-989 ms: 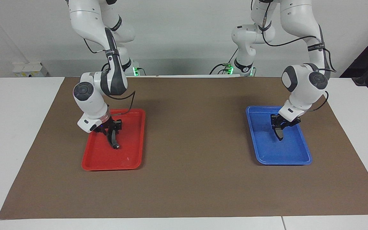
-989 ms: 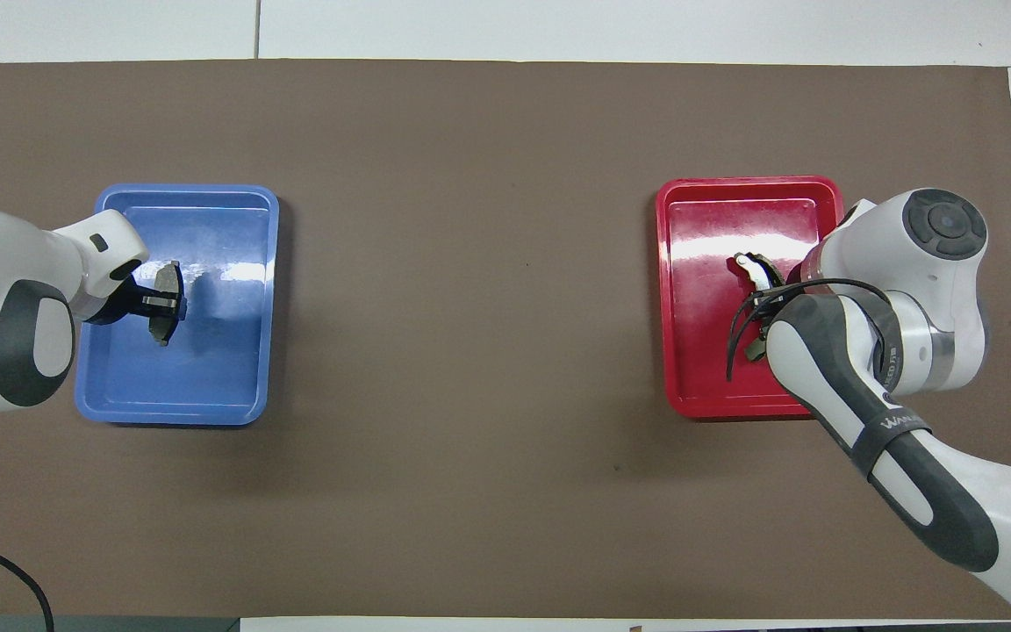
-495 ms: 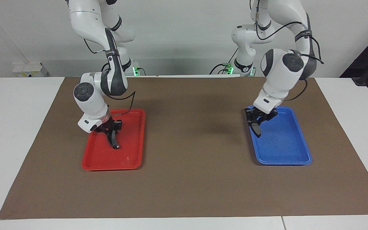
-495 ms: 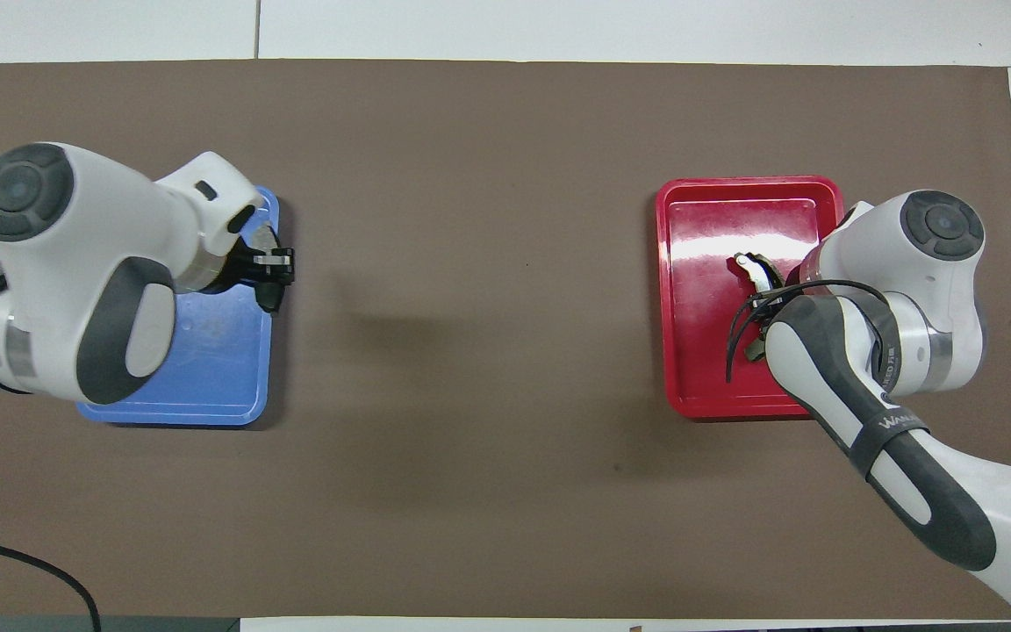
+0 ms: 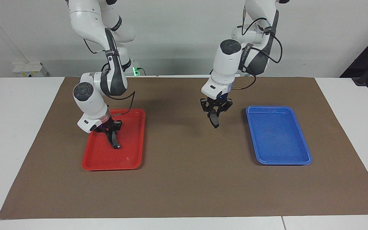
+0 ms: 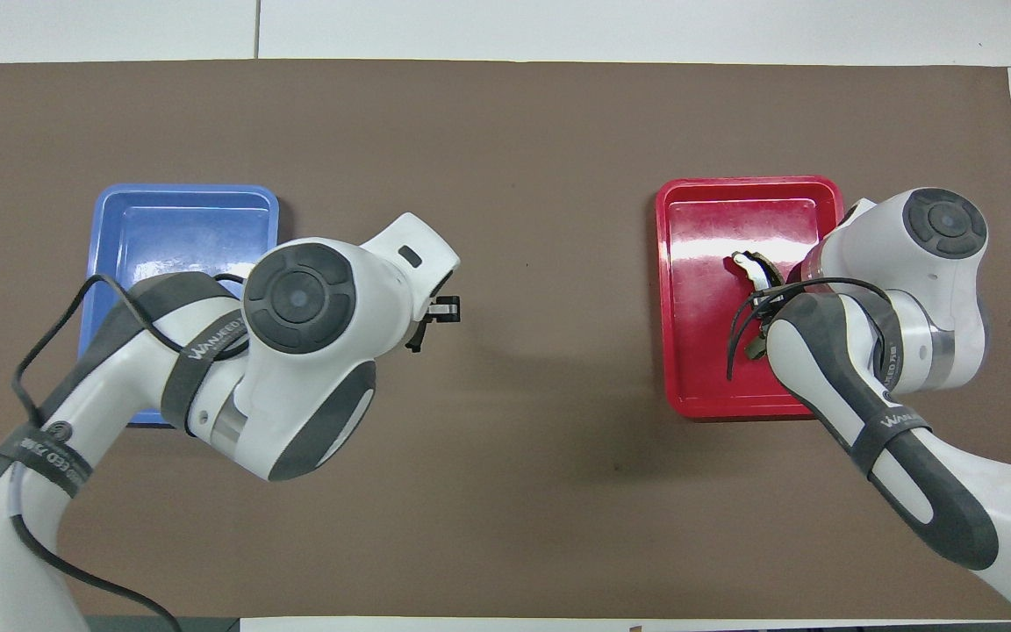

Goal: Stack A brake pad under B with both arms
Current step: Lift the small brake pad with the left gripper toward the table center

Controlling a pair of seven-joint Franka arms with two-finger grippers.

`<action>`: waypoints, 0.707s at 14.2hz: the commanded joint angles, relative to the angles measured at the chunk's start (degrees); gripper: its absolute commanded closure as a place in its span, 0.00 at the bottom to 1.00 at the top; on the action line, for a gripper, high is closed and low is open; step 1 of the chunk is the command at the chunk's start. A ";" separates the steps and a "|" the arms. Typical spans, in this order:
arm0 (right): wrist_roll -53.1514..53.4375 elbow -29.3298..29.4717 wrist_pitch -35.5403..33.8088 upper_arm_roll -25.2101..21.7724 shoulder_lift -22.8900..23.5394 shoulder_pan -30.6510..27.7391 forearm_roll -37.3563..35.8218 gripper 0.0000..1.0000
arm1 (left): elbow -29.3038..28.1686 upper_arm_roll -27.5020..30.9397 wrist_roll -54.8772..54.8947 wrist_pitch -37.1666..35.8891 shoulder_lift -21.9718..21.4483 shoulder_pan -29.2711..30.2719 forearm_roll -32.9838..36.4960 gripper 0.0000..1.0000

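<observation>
The A brake pad (image 5: 215, 122), short and dark grey, hangs on edge from my left gripper (image 5: 214, 116), which is shut on it. Both are in the air over the brown mat, between the two trays and beside the blue one. From overhead the left arm's wrist covers most of that gripper (image 6: 435, 310), and only a sliver of the pad (image 6: 418, 335) shows. B (image 5: 115, 140), the longer black crescent, stands on edge in the red tray (image 5: 113, 167), its lower tip down at the tray's floor. My right gripper (image 5: 111, 131) is shut on its upper part. B's light strip (image 6: 756, 268) shows from overhead.
The blue tray (image 5: 283, 161) at the left arm's end holds nothing. A brown mat (image 5: 184, 185) covers the table between and around both trays. The right arm's forearm and cable hang over the red tray's side nearest the robots (image 6: 716, 408).
The left arm has lifted the short pad out of the blue tray and carried it toward the table's middle. The right arm has stayed over the red tray with B.
</observation>
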 commanded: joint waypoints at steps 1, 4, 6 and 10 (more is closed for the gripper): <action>-1.81 4.98 -4.79 0.21 -0.13 -0.39 0.79 0.98 | 2.73 -2.65 -8.73 2.57 6.34 -1.39 7.86 0.99; -1.81 10.69 -12.70 0.21 -0.31 -0.30 0.79 0.99 | 9.84 -2.83 -16.90 0.38 16.61 -7.62 15.06 0.99; -1.81 12.02 -15.00 0.21 -0.40 -0.30 0.79 0.99 | 14.68 -2.83 -21.58 -0.15 21.10 -9.21 18.25 0.99; -2.34 12.64 -16.77 0.21 -0.84 -0.47 0.70 1.00 | 16.98 -0.11 -23.26 -0.77 24.72 -13.60 18.35 0.98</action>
